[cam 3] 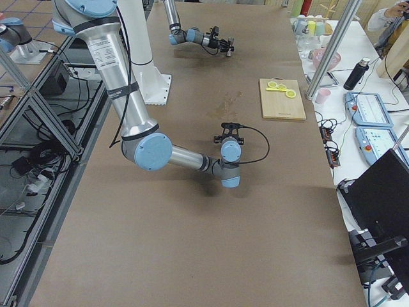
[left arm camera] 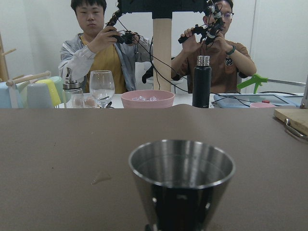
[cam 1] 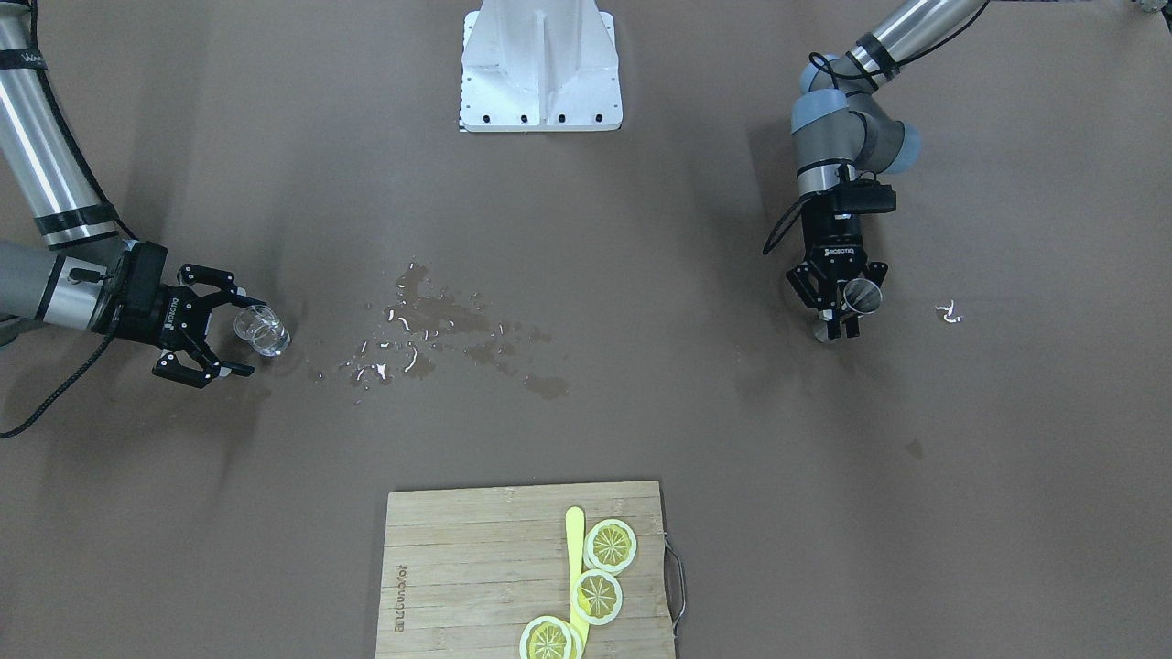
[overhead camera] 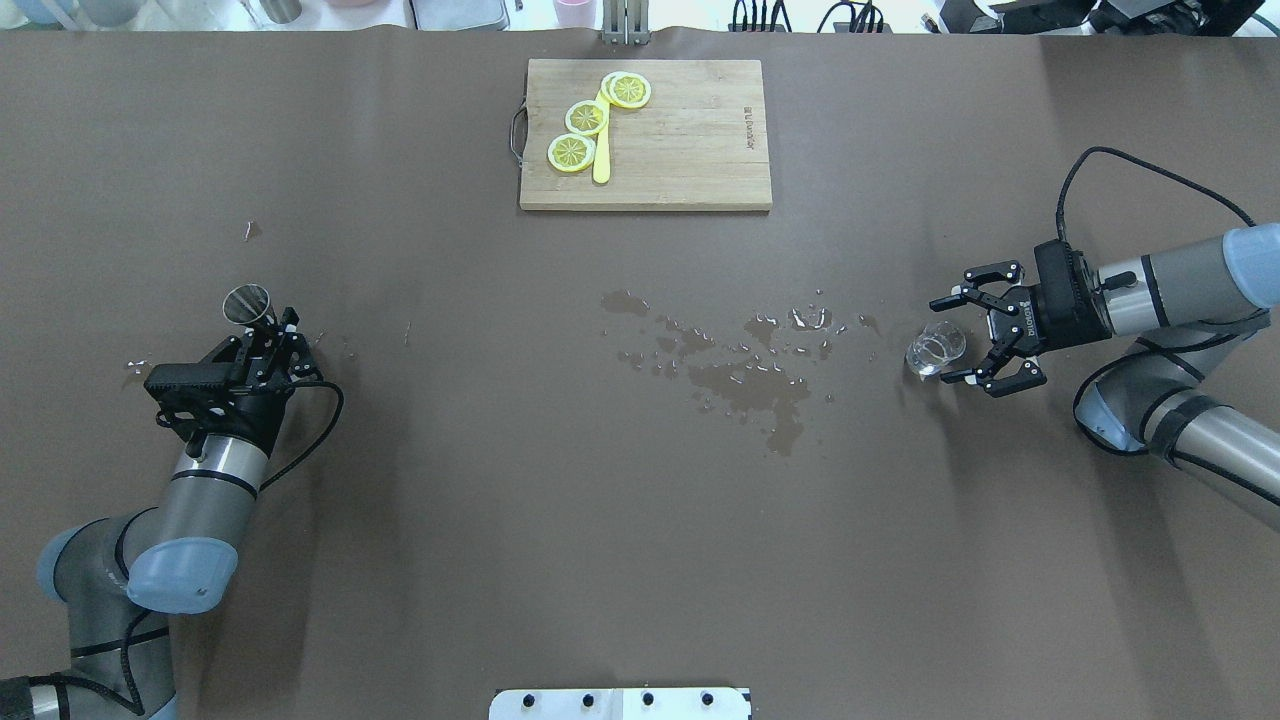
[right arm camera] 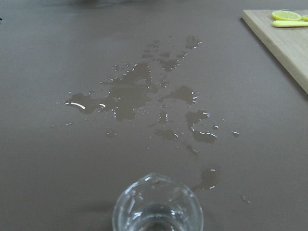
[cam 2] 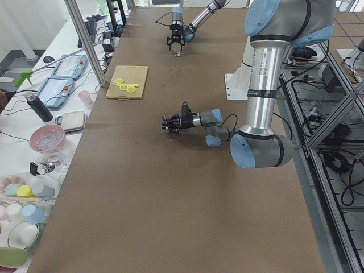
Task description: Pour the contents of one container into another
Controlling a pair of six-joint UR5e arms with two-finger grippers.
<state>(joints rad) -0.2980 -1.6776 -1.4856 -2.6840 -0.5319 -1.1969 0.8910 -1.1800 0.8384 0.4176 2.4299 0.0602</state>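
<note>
A small metal cup (left arm camera: pixel 182 183) stands upright and fills the lower middle of the left wrist view. My left gripper (cam 1: pixel 844 322) is level with the table and shut on the metal cup (cam 1: pixel 862 295), near the table's left side (overhead camera: pixel 247 303). A clear glass (cam 1: pixel 261 330) stands on the table at the right side (overhead camera: pixel 935 349). It sits between the spread fingers of my right gripper (cam 1: pixel 240 334), which is open and not touching it. The right wrist view shows the glass rim (right arm camera: pixel 158 207) at the bottom edge.
A water spill (overhead camera: pixel 740 370) spreads over the table's middle, next to the glass. A wooden cutting board (overhead camera: pixel 690 150) with lemon slices and a yellow knife lies at the far edge. Two people sit beyond the far edge behind a wine glass (left arm camera: pixel 102 86), bowl and bottle.
</note>
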